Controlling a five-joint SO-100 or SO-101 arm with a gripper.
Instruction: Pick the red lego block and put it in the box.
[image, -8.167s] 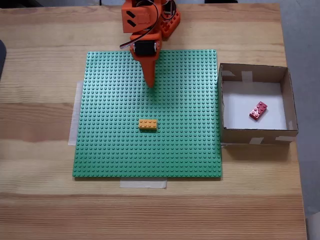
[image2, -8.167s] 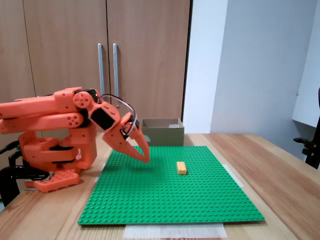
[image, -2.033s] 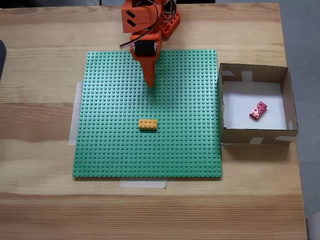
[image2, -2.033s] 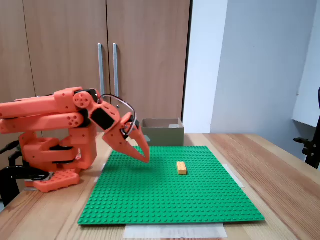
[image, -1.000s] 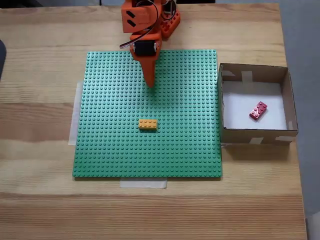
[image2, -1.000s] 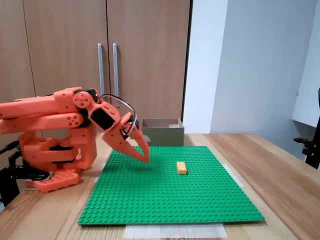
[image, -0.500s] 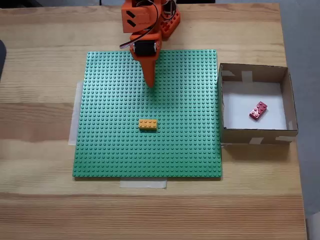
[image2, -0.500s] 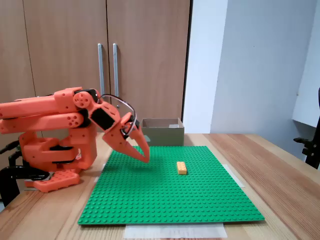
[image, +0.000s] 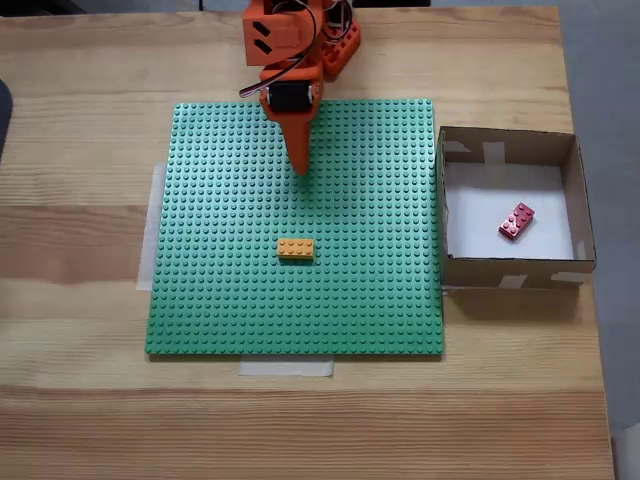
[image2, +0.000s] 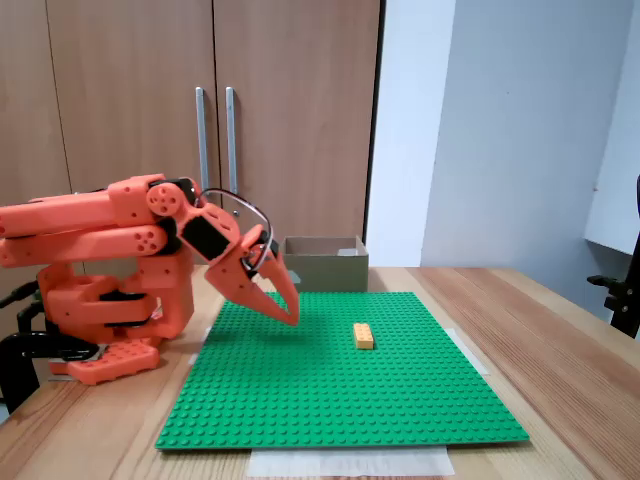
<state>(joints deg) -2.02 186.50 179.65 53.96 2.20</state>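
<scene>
The red lego block (image: 516, 221) lies tilted on the white floor of the box (image: 507, 274), which sits on the wooden table (image: 80, 120) just beside the right edge of the green baseplate (image: 220, 290) in a fixed view. The gripper (image: 299, 166) points down over the plate's upper middle with its fingers closed together and nothing between them; from the side in a fixed view its tip (image2: 290, 316) hangs just above the studs. An orange brick (image: 295, 248) sits near the plate's centre, well apart from the gripper. Pale tape strips (image: 286, 368) hold the plate's edges. Wooden cupboard doors (image2: 120, 90) stand behind the folded arm.
</scene>
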